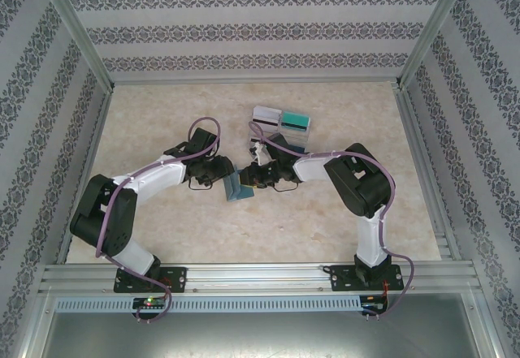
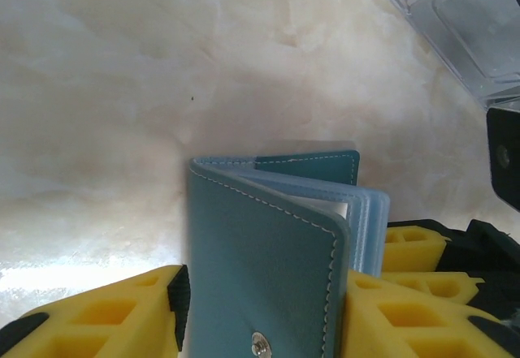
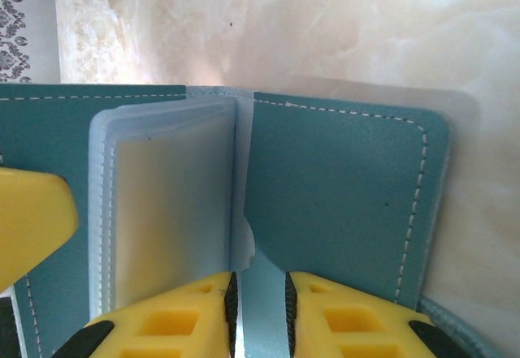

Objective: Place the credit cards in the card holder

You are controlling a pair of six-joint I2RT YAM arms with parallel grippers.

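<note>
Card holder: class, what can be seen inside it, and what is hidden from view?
Inside the card holder, a stack of frosted plastic sleeves fans out between the teal covers. Whether any sleeve holds a card cannot be told; the sleeves cover one another.

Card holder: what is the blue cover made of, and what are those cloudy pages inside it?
The card holder cover looks like leather or faux leather: matte teal-blue, finely grained, with white stitching along the edge and a small shiny snap that looks like metal. The inner pages look like soft frosted plastic: milky, half see-through, stacked in thin layers.
</note>
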